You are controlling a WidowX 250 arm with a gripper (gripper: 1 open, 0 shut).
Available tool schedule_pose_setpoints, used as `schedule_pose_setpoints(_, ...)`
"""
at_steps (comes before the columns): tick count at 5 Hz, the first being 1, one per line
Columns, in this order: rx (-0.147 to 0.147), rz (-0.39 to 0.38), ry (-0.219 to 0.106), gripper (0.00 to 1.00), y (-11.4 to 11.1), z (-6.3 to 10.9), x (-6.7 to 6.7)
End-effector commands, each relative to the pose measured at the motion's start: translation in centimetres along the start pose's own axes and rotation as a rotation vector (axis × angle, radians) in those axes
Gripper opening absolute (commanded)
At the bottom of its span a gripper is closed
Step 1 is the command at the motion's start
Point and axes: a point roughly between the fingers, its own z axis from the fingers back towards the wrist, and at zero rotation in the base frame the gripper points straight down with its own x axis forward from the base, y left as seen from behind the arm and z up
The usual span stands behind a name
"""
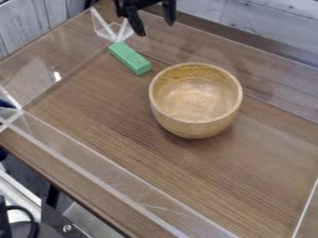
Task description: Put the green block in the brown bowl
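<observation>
The green block (129, 59) lies flat on the wooden table, up and to the left of the brown bowl (195, 98), a short gap between them. The bowl stands upright with nothing in it. My gripper (147, 20) hangs at the top edge of the view, above and behind the block, pointing down. Its dark fingers (128, 22) are spread apart with nothing between them. It touches neither the block nor the bowl. The upper part of the hand is cut off by the frame.
A low clear plastic wall (37, 65) rings the wooden table (112, 130), with a clear corner brace (106, 26) just behind the block. The table's front edge (74, 181) drops off at the lower left.
</observation>
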Motion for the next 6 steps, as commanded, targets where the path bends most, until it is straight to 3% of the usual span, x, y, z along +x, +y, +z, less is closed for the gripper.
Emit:
schedule_pose_setpoints(1, -0.048, 0.089, -0.097, 1.0, 0.0, 1.7, 2.0)
schedule_pose_setpoints(3, -0.024, 0.185, -0.158, 1.0, 0.9, -0.6, 4.0)
schedule_pose_setpoints(6, 0.008, 0.246, -0.23, 1.0, 1.9, -3.8, 5.4)
